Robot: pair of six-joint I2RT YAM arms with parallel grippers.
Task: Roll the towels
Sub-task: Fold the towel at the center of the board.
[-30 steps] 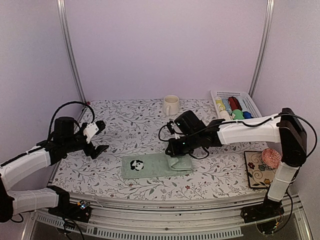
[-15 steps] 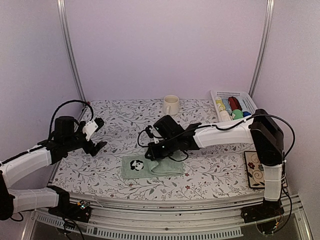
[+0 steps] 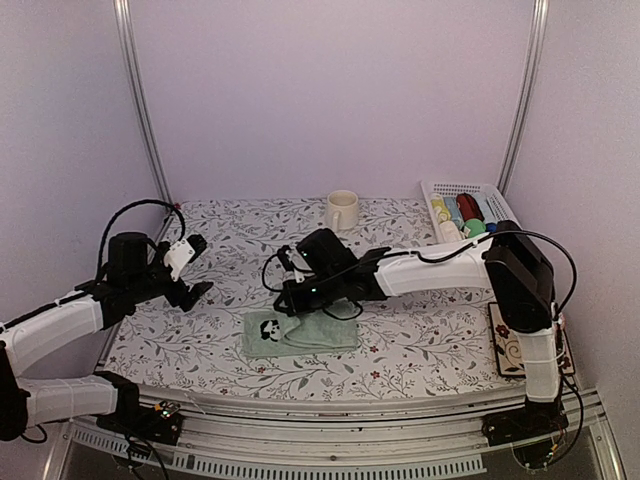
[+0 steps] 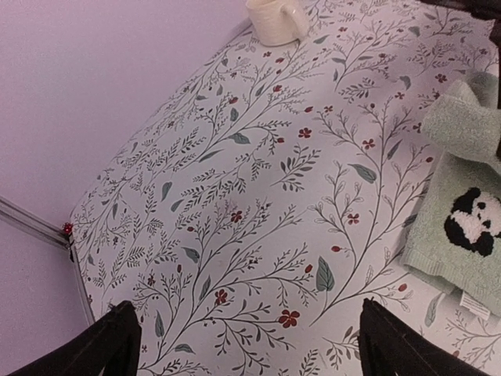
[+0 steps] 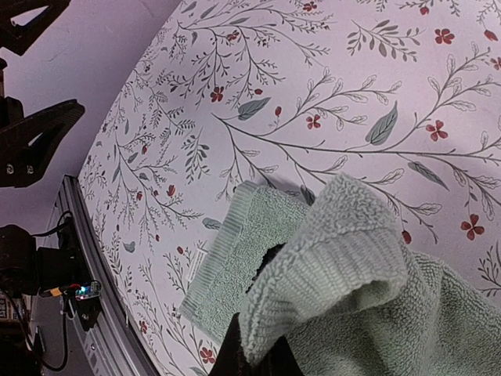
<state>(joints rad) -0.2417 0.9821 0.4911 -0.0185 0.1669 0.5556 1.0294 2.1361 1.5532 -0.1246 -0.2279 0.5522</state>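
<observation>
Top external: green towel [image 3: 300, 333] lies on the floral surface [image 3: 420, 345] near the front edge, with its panda motif [image 3: 270, 330] at the left end. The right arm reaches across from the right. The towel's right end is raised and doubled back toward the panda. Judged purpose: carrying the end over itself to build the core of a roll.

Right wrist: right fingers [image 5: 250, 356] are clamped on that lifted end. A thick fold of terry bulges out of them, the hem curled over, and the rest of the cloth lies flat beneath.

Left wrist: left fingers [image 4: 117, 341] are spread wide and hold nothing. They hang over bare surface to the left of the towel, apart from it. Likely parked clear of the rolling, or waiting to pin the panda end.

Elsewhere: cream mug [image 3: 341, 210] stands at the back, and a white basket [image 3: 492, 190] of rolled cloths sits back right. No cream towel is laid out in any view.
</observation>
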